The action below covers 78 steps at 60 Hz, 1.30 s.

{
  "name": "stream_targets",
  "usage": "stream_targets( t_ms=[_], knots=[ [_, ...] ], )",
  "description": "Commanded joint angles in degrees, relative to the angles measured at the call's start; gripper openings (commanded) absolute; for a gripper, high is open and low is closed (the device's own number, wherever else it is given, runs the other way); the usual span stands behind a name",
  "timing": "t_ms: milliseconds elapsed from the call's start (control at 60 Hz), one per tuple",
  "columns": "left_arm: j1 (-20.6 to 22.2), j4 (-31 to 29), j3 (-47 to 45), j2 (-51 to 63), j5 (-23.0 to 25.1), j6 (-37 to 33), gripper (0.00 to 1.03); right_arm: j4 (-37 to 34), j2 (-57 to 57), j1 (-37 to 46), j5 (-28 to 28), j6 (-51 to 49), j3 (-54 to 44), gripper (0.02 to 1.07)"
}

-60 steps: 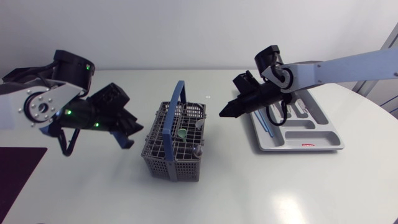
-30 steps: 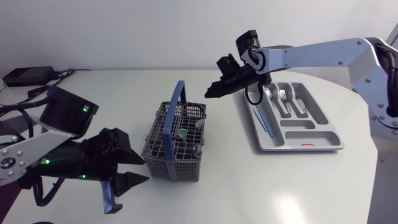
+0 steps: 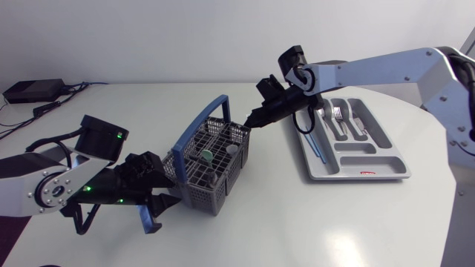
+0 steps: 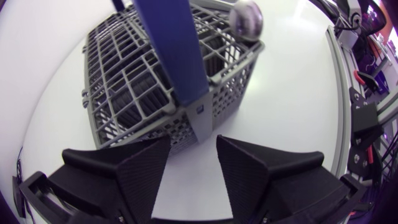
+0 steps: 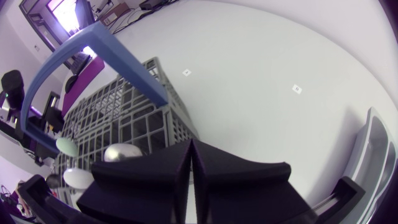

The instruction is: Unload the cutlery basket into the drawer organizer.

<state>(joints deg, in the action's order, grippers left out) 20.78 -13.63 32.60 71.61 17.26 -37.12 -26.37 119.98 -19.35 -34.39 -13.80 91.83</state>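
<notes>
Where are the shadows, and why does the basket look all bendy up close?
Head view: soft shadow under the basket on the table. Left wrist view: the fisheye lens bows its straight bars; a rounded cutlery end shines. Right wrist view: the organizer's rim bends too.

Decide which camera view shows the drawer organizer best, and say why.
The head view. The whole drawer organizer is seen from above, with every compartment visible. The right wrist view catches only a strip of the drawer organizer at its margin, and the left wrist view does not show it at all.
</notes>
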Motion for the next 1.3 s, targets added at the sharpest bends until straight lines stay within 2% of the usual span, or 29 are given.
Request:
stream_targets(
  t_ms=[0, 317, 483, 583, 650, 683, 800, 900, 950, 1033, 1150, 1283],
  knots=[
    [-2.7, 5.2, 1.5, 1.5, 0.1, -0.7, 0.54, -2.0, -4.1, -1.2, -1.9, -1.4, -6.3, 0.1],
    [-9.7, 12.9, 7.9, 11.2, 0.1, -3.3, 0.54, 1.1, -15.8, -4.1, -1.4, -0.9, -21.6, 0.1],
    [-12.5, 14.1, 12.4, 17.5, 0.1, -4.0, 0.54, 3.3, -19.0, -5.7, 0.3, 0.2, -26.5, 0.1],
    [-14.2, 14.3, 13.4, 18.6, 0.2, -4.2, 0.55, 5.5, -20.2, -6.0, 4.9, 0.3, -28.2, 0.1],
    [-15.1, 13.8, 13.3, 17.5, 0.2, -4.1, 0.63, 6.2, -21.2, -5.9, 7.8, 0.6, -28.7, 0.11],
    [-16.0, 13.0, 13.1, 15.7, 0.2, -3.9, 0.67, 6.4, -21.9, -5.8, 9.7, 0.6, -29.1, 0.17],
    [-17.8, 9.3, 11.0, 7.3, 0.1, -3.6, 0.76, 8.0, -25.9, -5.6, 12.8, 0.5, -31.5, 0.67],
    [-17.6, 4.1, 8.9, -1.7, -0.6, -3.0, 0.85, 8.5, -29.5, -5.6, 14.4, 0.5, -33.4, 0.84],
    [-15.7, 1.9, 7.9, -6.8, -3.6, -1.8, 0.85, 8.5, -31.0, -5.6, 14.6, 0.5, -34.1, 0.89],
    [-11.1, -2.1, 7.6, -12.5, -9.3, 0.1, 0.85, 8.4, -33.1, -5.6, 14.9, 0.6, -35.1, 0.89],
    [0.4, -9.1, 9.3, -16.1, -21.0, 5.0, 0.85, 8.3, -35.3, -5.6, 15.1, 1.6, -36.5, 0.89],
    [11.5, -17.0, 14.2, -13.5, -31.8, 12.3, 0.84, 8.5, -37.5, -5.8, 15.4, 1.8, -38.9, 0.89]
  ],
)
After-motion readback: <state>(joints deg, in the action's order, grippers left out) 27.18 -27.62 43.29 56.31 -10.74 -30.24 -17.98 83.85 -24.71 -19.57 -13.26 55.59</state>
